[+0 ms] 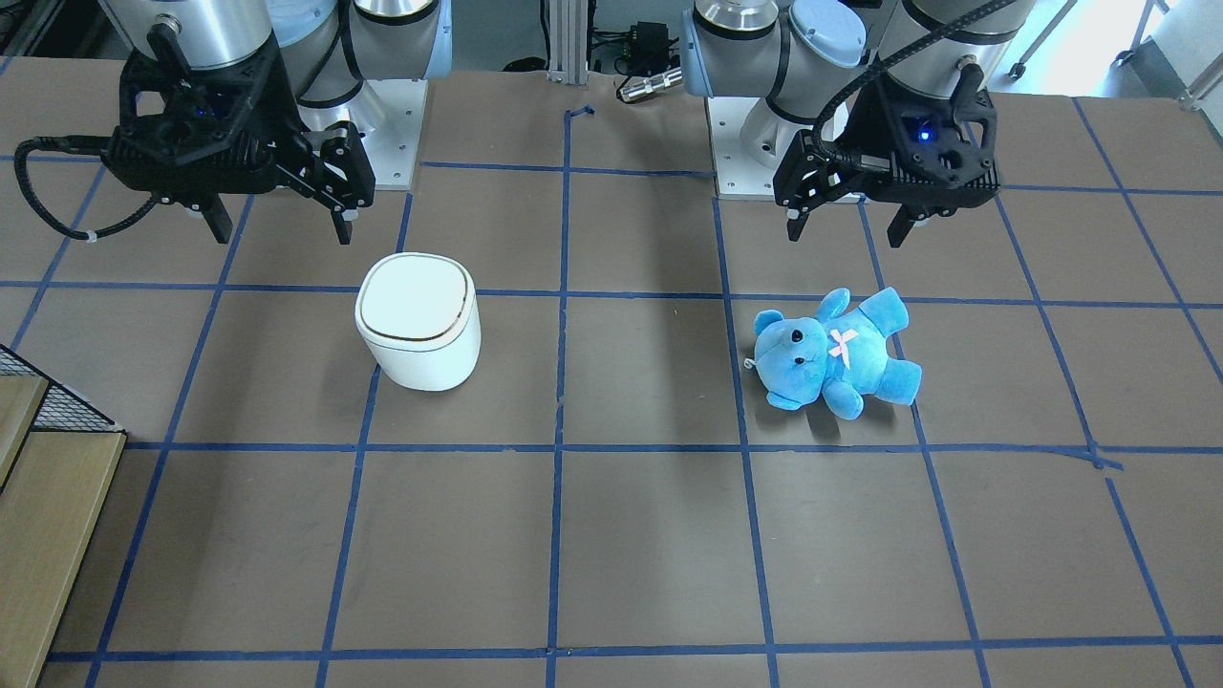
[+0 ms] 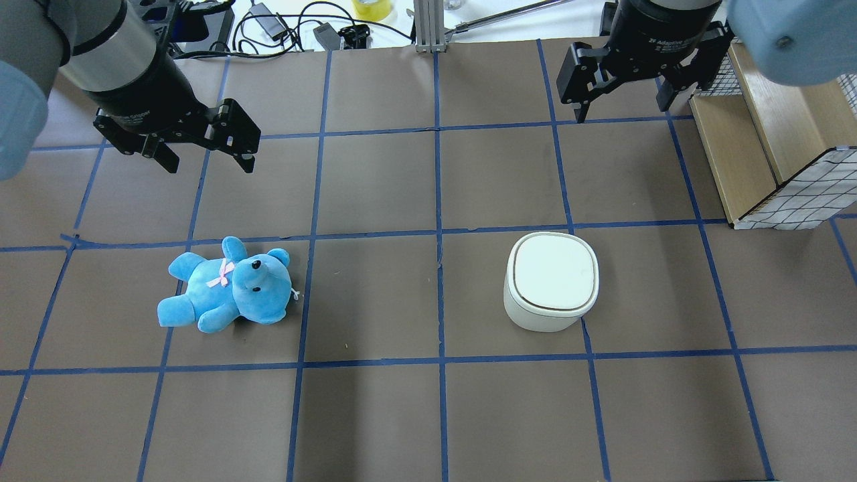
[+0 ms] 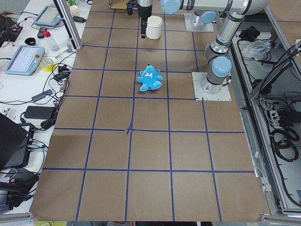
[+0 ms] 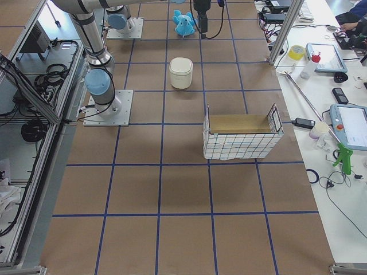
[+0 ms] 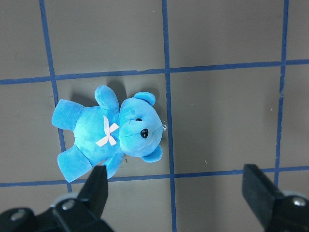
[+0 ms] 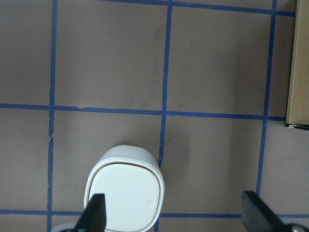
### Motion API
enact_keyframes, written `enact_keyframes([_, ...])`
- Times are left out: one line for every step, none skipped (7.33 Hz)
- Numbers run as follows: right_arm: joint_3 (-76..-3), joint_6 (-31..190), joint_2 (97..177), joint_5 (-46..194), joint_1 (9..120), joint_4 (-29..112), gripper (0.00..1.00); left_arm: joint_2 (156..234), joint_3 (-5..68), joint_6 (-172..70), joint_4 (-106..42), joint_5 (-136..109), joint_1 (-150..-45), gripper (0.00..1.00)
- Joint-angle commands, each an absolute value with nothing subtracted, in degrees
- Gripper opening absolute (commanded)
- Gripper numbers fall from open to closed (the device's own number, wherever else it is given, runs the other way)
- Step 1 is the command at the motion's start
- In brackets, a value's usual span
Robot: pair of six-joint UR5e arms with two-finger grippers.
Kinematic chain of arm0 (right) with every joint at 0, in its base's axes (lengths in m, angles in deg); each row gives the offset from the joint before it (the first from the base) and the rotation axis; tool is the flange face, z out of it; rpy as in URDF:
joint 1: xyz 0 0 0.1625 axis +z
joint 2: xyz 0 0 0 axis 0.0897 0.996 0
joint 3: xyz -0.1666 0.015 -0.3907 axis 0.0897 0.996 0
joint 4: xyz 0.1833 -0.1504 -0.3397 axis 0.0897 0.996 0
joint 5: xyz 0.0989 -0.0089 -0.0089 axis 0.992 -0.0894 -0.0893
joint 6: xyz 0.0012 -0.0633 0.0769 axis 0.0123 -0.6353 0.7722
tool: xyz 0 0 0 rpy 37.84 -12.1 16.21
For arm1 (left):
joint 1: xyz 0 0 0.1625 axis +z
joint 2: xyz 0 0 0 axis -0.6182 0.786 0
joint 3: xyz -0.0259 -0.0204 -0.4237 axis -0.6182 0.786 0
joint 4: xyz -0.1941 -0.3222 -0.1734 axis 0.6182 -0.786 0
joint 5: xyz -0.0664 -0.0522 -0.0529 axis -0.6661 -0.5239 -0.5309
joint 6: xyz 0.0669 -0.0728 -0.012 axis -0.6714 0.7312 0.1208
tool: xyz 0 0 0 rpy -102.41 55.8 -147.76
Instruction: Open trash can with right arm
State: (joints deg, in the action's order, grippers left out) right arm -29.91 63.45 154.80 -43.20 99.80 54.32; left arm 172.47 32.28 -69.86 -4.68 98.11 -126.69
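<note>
The white trash can point(image 1: 418, 320) stands on the brown table with its lid shut; it also shows in the overhead view point(image 2: 551, 281) and at the bottom of the right wrist view point(image 6: 124, 195). My right gripper point(image 1: 282, 227) is open and empty. It hangs above the table beyond the can, away from the robot's base point(image 2: 622, 109), and its fingers frame the right wrist view point(image 6: 176, 215). My left gripper point(image 1: 847, 232) is open and empty above the table point(image 2: 209, 164), behind a blue teddy bear point(image 2: 227, 288).
The blue teddy bear point(image 1: 831, 354) lies on its back on the robot's left half and shows in the left wrist view point(image 5: 111, 133). A wire basket with a wooden floor point(image 2: 770, 147) stands at the robot's far right point(image 4: 241, 134). Blue tape lines grid the table.
</note>
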Motion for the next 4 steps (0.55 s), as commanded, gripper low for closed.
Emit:
enact_keyframes([-30.2, 63.5, 154.8, -43.2, 99.8, 54.1, 1.00, 172.5, 32.3, -69.9, -4.7, 98.1, -126.7, 1.00])
enact_keyframes([-30.4, 63.5, 154.4, -42.8, 99.8, 54.0, 0.85, 172.5, 32.3, -69.9, -4.7, 98.1, -126.7, 1.00])
enact_keyframes([-32.1, 64.2, 154.1, -42.3, 100.3, 51.7, 0.11, 172.5, 32.3, -69.9, -4.7, 98.1, -126.7, 1.00])
enact_keyframes([-38.0, 66.2, 154.1, -42.2, 101.2, 50.7, 0.00, 172.5, 32.3, -69.9, -4.7, 98.1, -126.7, 1.00])
